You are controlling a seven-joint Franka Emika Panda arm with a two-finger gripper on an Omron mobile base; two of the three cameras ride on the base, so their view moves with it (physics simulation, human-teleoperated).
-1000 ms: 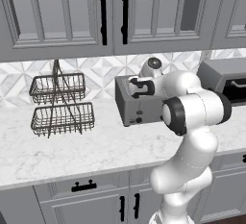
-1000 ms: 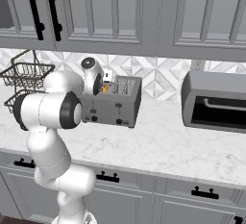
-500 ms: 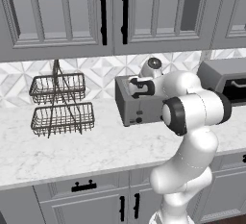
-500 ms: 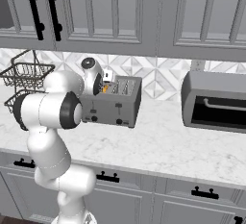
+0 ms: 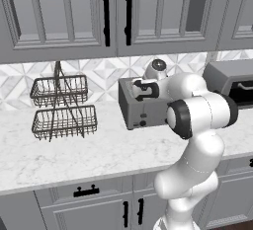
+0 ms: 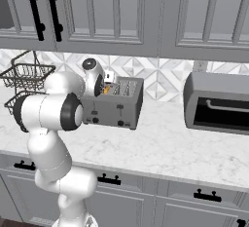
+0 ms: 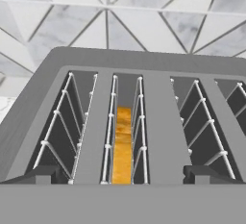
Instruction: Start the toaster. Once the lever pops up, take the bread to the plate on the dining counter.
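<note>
Nearest to you, your hand (image 7: 123, 174) hangs just above the toaster (image 7: 144, 122) with its jaws spread wide and nothing between them; the two dark fingertips (image 7: 41, 174) stand well apart, one to each side of the second slot from the left, which I read as lining up to reach down over that slot; seen from the right base camera, the hand (image 6: 100, 85) sits over the left end of the toaster (image 6: 114, 105), pointing down into it

Below the fingertips, the bread (image 7: 123, 146) stands on edge deep in that slot, its golden crust facing up between the wire guides; it sits low rather than proud of the top, so I judge it is not yet offered up for a grip; the slots either side show bare wire

The toaster rests upright on the marble desk (image 5: 74, 155), with its levers and knobs facing the front edge where you could reach them; whether a lever is pressed down I cannot tell

Further left on the desk stands a two-tier wire basket (image 5: 62, 108), well apart from the toaster; to the right sits the grey oven (image 6: 219, 103) with its light grey bar handle; behind everything, the patterned tile wall (image 7: 120, 16) and the grey cabinets (image 5: 99, 12) above
</note>
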